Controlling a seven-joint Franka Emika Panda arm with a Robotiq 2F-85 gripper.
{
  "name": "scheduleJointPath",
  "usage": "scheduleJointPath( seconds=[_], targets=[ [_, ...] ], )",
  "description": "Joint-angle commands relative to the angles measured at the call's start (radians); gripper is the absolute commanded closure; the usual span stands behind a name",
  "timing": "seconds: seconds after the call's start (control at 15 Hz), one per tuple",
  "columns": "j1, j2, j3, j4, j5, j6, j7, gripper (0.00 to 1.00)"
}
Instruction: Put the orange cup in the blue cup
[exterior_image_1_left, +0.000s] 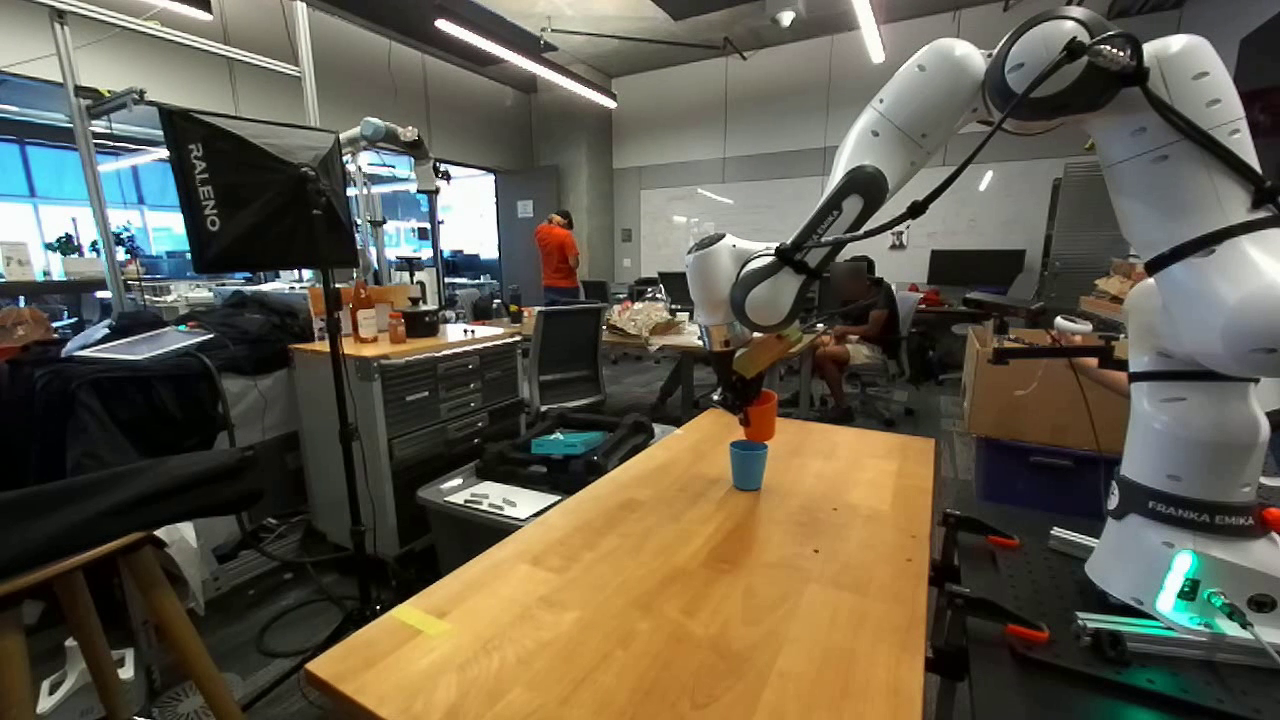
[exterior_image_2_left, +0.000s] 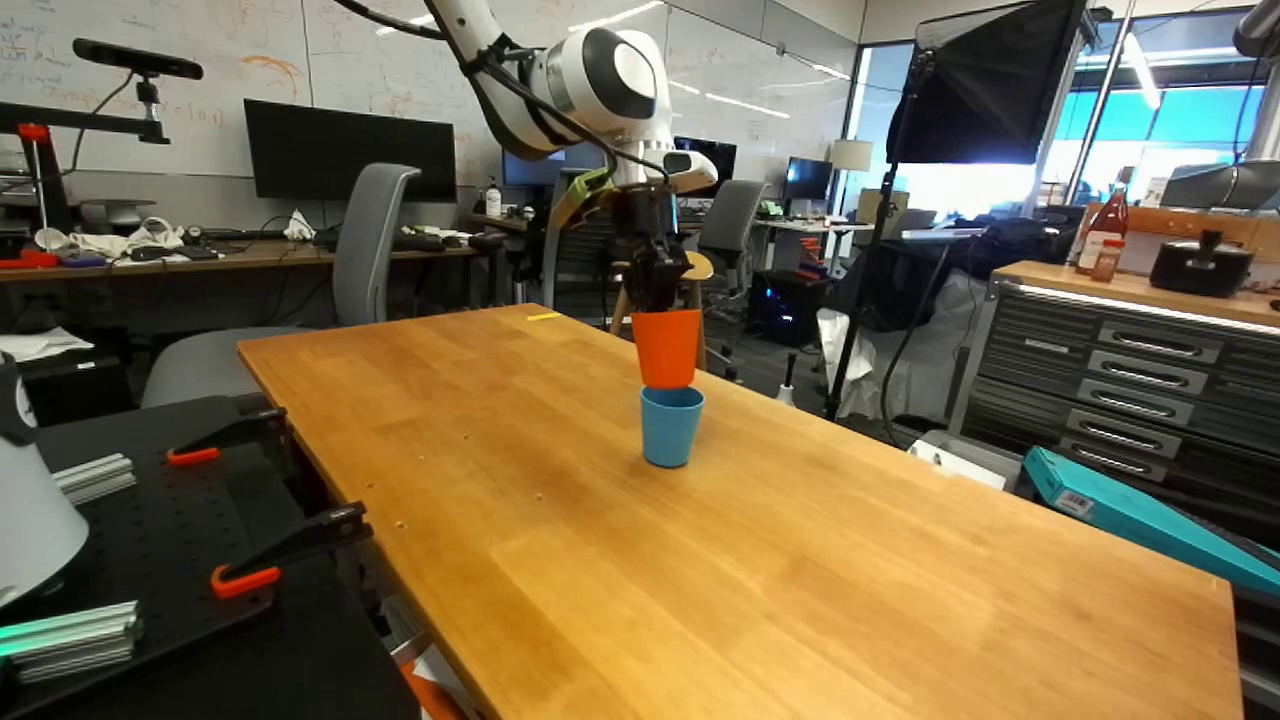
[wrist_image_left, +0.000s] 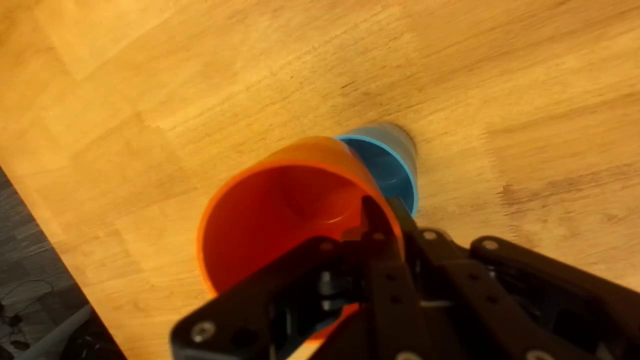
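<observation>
The tool (wrist_image_left: 386, 220) pinches the orange cup (exterior_image_2_left: 668, 348), mid-frame in an exterior view and higher than the blue cup (exterior_image_2_left: 671, 430) on the desk (exterior_image_2_left: 850, 580), so this looks like lining up, and next it should get right over and go gently down inside.

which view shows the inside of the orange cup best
The wrist view: it looks down into the orange cup, though the hand hides part. Both exterior views show mainly its outside, from the side.
</observation>
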Motion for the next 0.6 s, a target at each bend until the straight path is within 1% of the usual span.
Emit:
scheduleJointPath(
  seconds=[0.0,0.53],
  targets=[
    [-0.013,-0.007,0.01,-0.014,-0.013,0.024,0.013,0.98],
    [-0.003,0.038,0.011,-0.002,-0.009,0.073,0.024,0.99]
  ],
)
